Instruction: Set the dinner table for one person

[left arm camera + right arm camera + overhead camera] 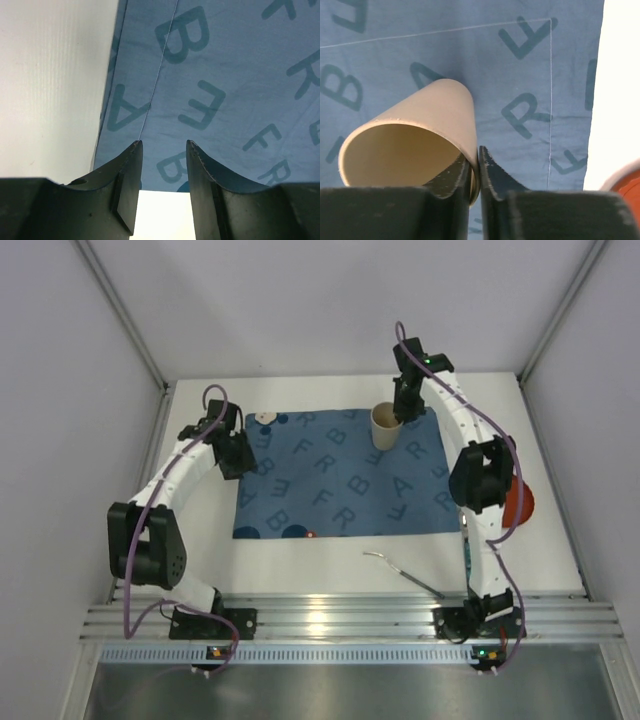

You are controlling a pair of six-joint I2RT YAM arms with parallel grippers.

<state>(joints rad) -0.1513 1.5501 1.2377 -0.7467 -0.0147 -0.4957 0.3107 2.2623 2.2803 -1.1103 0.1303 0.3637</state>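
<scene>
The white dinner table (300, 560) carries a blue letter-printed placemat (340, 475) at its middle. A beige paper cup (386, 426) is upright over the placemat's far right part. My right gripper (405, 405) is shut on the cup's rim. In the right wrist view one finger is inside the cup (420, 130), the other outside, with the gripper (476, 152) pinching the wall. I cannot tell whether the cup rests on the mat. My left gripper (235, 455) is open and empty over the placemat's left edge (165, 75); in its wrist view the gripper (164, 145) holds nothing.
A metal utensil (405, 572) lies on the bare table in front of the placemat, near the right arm's base. A red-orange dish (520, 502) sits right of the placemat, partly hidden by the right arm; its edge shows in the right wrist view (625, 182). A ribbed aluminium rail (350, 620) runs along the near edge.
</scene>
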